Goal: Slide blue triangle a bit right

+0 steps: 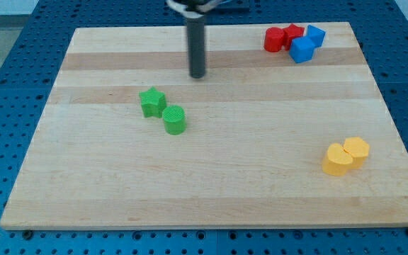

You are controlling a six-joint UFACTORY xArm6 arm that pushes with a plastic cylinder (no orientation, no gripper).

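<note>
No containers here, just the wooden board [211, 184]. Both blue blocks [302, 49] sit with the reds [275, 40] near the top-right corner. My tip [198, 75] is upright near the top edge, holding nothing, well left of them.

Single camera view, raised and tilted down from the near edge of the wooden board [211, 191], whole board in frame, blue perforated table [6, 85] around it, moderately close
</note>
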